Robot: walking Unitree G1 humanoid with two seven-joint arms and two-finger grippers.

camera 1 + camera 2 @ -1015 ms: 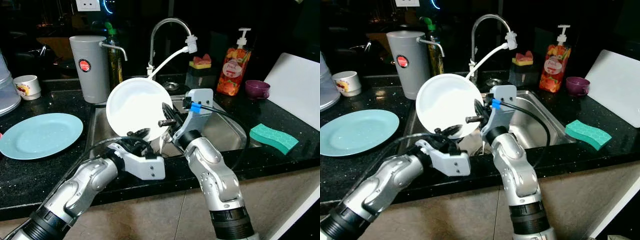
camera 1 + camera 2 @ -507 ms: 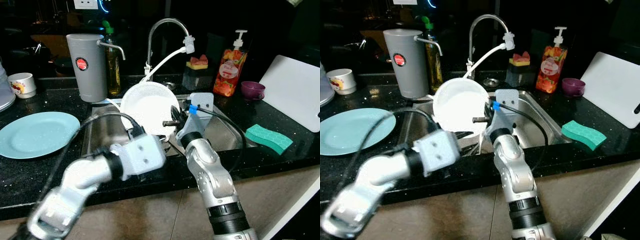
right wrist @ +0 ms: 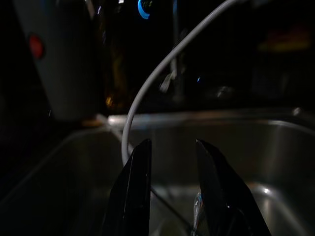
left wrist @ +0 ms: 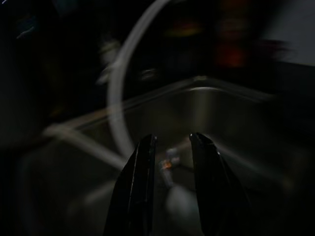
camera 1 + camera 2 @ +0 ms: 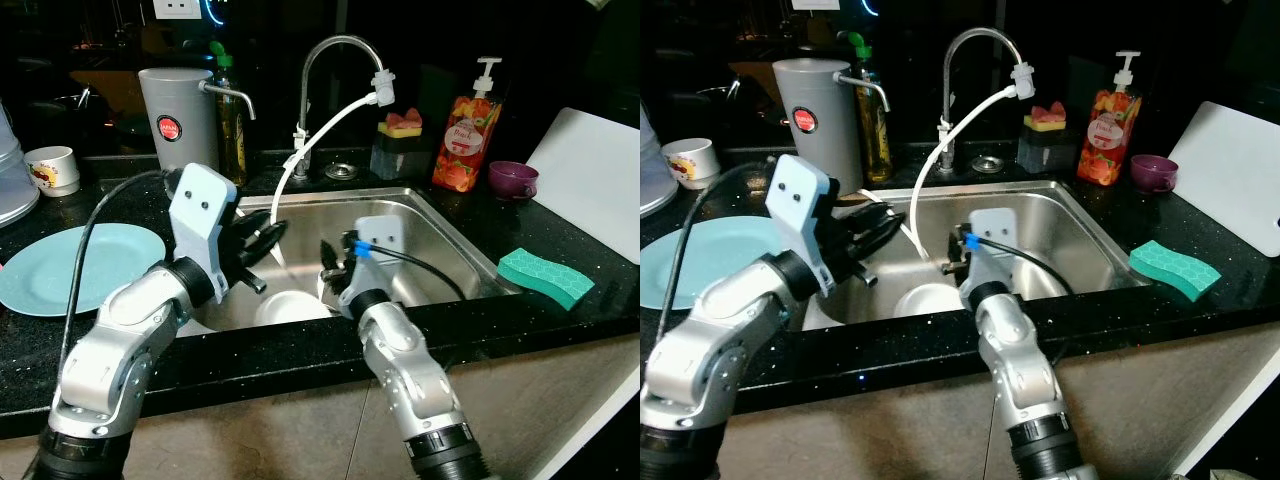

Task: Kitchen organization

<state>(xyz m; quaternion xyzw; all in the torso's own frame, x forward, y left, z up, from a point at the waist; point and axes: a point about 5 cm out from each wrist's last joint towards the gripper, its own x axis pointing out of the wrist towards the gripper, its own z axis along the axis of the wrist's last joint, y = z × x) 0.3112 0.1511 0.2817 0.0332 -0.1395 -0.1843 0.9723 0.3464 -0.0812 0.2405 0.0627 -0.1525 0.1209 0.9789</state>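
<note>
In the dim steel sink (image 5: pixel 440 250) we see a white bowl (image 5: pixel 292 305), partly hidden. Left gripper (image 4: pixel 170 147) and right gripper (image 3: pixel 172 150) hover there, fingers parted, empty.

Brushed steel sink (image 5: pixel 440 245), glossy speckled black countertop (image 5: pixel 560 320).

You won't find much legible text here. The grey dispenser (image 5: pixel 180 120) carries a round red badge (image 5: pixel 169 128) whose lettering reads 'JAPAN', but the label on the soap bottle (image 5: pixel 460 143) is illegible.
</note>
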